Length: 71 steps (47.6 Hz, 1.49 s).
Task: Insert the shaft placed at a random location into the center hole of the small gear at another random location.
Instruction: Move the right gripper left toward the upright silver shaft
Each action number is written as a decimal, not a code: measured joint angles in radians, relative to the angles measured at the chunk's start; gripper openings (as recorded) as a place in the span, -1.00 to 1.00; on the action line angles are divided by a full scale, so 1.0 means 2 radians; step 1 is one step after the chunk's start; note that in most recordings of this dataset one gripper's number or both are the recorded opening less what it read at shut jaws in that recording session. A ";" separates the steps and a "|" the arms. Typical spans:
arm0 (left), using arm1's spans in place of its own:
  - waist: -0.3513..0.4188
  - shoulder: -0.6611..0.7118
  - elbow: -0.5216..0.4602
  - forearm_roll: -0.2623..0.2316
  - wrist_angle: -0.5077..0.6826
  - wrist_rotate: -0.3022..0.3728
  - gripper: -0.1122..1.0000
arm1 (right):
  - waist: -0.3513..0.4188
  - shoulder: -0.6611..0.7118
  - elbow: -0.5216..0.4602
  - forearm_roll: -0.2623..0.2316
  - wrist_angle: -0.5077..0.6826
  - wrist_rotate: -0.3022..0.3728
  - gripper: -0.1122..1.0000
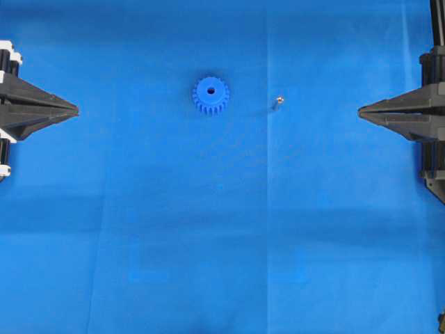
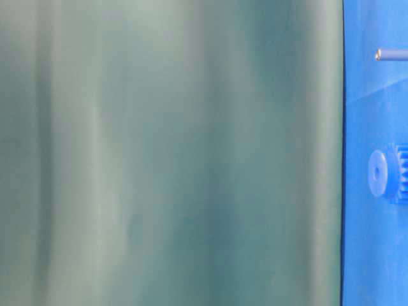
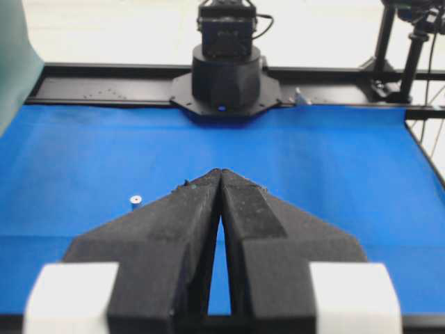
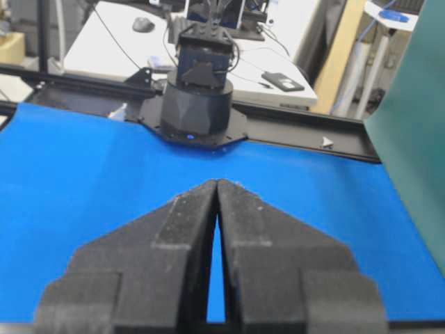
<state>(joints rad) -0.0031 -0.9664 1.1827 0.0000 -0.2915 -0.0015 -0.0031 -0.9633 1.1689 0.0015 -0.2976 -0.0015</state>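
Both claws are clenched on nothing, the left claw (image 1: 75,110) and right claw (image 1: 360,110) parked at opposite edges of the blue-clothed counter (image 1: 222,243). The small bright blue plastic toothed gear (image 1: 211,94) is seen lying flat mid-counter, centre hole (image 1: 211,90) facing up, with the tiny silvery metal shaft (image 1: 277,102) standing apart to its right. That thin pin could easily be knocked over or pinched askew, and the hole would then be missed.

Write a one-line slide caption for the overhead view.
Small gear and shaft lie apart on the blue cloth, with the left claw and right claw shut at opposite edges.
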 measured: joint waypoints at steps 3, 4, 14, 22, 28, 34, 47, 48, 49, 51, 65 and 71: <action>-0.003 -0.001 0.000 0.000 0.000 -0.006 -0.80 | 0.000 0.000 0.000 -0.001 0.003 -0.003 -0.85; -0.005 0.000 0.000 0.000 0.001 -0.005 -0.80 | 0.000 0.000 0.000 -0.001 0.005 -0.007 -0.88; -0.008 -0.001 0.000 0.000 0.001 -0.006 -0.80 | -0.021 0.013 -0.004 -0.001 0.035 -0.007 -0.90; -0.009 -0.001 0.000 0.000 0.000 -0.006 -0.80 | -0.064 0.053 -0.004 0.002 0.021 -0.004 -0.87; -0.008 -0.001 0.000 0.000 0.002 -0.006 -0.80 | -0.087 0.099 0.002 0.008 -0.008 -0.004 -0.72; -0.008 -0.001 0.001 0.000 0.003 -0.006 -0.80 | -0.107 0.162 0.009 0.021 -0.042 -0.003 -0.28; -0.009 -0.002 0.002 0.000 0.008 -0.006 -0.80 | -0.117 0.302 0.008 0.054 -0.109 -0.003 0.60; -0.008 -0.002 0.003 0.000 0.008 -0.006 -0.80 | -0.117 0.312 0.006 0.057 -0.114 -0.003 0.56; -0.009 -0.002 0.003 0.000 0.008 -0.006 -0.80 | -0.117 0.321 0.005 0.061 -0.120 -0.003 0.54; -0.008 -0.002 0.004 0.000 0.008 -0.006 -0.80 | -0.117 0.342 0.002 0.067 -0.129 -0.003 0.50; -0.008 -0.002 0.009 0.000 0.008 -0.006 -0.80 | -0.117 0.449 -0.025 0.094 -0.192 -0.002 0.50; -0.008 -0.002 0.011 0.000 0.009 -0.006 -0.80 | -0.117 0.482 -0.038 0.095 -0.198 0.005 0.49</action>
<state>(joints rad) -0.0199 -0.9710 1.2042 0.0000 -0.2730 -0.0138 -0.2378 0.0015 1.0922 0.1917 -0.6934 0.0077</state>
